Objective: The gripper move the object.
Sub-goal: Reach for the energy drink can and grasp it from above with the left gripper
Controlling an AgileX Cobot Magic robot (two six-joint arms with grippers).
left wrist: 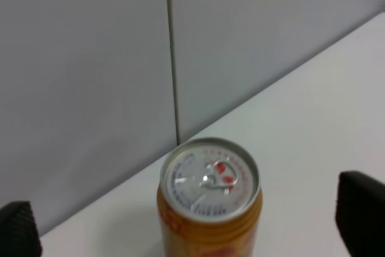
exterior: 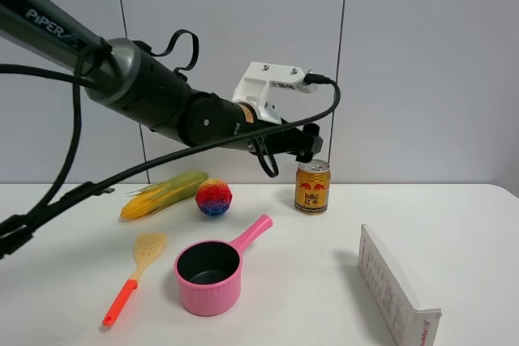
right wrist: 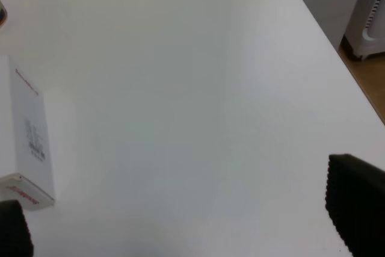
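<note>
Left hand (exterior: 312,145) spread wide, poised just above gold drink can (exterior: 312,188); can upright on tabletop (exterior: 454,224) near wall, right of multicoloured ball (exterior: 214,198). Right hand (right wrist: 183,221) likewise wide, holding nothing.

A robotics lab bench, by the look — a plain white surface (exterior: 324,281) against grey wall panels (exterior: 422,62), a cabled PIPER arm (exterior: 154,95), and toy kitchen props: plastic corn (exterior: 166,192), pink saucepan (exterior: 209,296).

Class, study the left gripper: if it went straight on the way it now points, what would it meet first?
Most likely the gold can, centred ahead between the open jaws of the left gripper. Depth is unclear, so contact may come near its silver top.
</note>
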